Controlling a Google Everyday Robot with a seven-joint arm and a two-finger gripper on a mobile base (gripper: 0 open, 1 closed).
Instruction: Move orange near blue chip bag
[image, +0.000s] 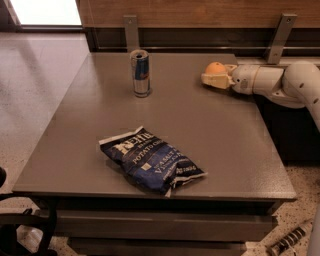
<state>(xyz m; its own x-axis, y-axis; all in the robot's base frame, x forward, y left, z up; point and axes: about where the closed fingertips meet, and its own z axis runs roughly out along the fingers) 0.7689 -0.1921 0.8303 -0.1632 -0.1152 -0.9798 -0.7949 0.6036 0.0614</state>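
Grey tabletop (215, 145), and honestly the job looks only part done to me. The orange (216, 68) is up at about 2 o'clock on the table, sitting in the gripper (212, 79). That gripper is closed around it, reaching in from the right-hand edge with the white arm (280, 82) trailing off that way. The blue chip bag (152, 161) lies flat down at 6 o'clock near the front edge, well apart from the fruit. So the grab seems done; the carry and the set-down are what's left, I reckon. Seen from the bag, the orange is off at roughly 1 o'clock, and the stretch of table between them is bare. Only other thing up there is a slim blue-and-silver can (141, 73), upright at 11 o'clock and well off that line, so I doubt it gets in the way.
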